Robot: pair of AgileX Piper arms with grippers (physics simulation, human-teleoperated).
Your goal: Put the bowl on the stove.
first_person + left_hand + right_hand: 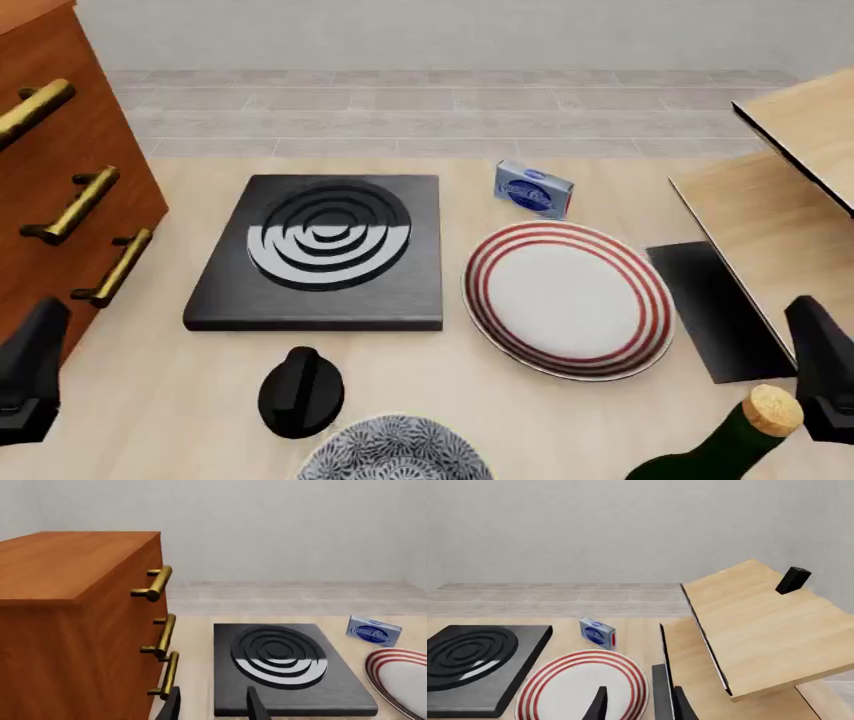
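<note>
Left wrist view: left tool (212, 706), two dark fingers parted with nothing between them, above the near edge of the stove (288, 672), a black slab with ringed burner lying on the tabletop (197, 630); wooden drawer cabinet (73, 625) with brass handles beside the stove; small blue box (373, 630) beyond the stove's far corner; red-ringed plate (400, 677) at the picture's edge. Front view: stove (324, 255) at centre-left; plate (570, 297) just beside it on the right, apart from it; blue box (534, 188) behind the plate; black knob (300, 392) in front of the stove; bowl (395, 450), black-and-white patterned, at the near edge of the tabletop, just right of the knob, well short of the stove, partly cut off by the frame; corked dark bottle (727, 440) near right; cabinet (67, 190) at left; light wooden shelf unit (781, 200) at right. Right wrist view: right tool (639, 706), fingers parted and empty, over the plate (584, 687); stove (477, 662), blue box (596, 632), wooden shelf unit (754, 625) with a small black block (793, 580) on top.
</note>
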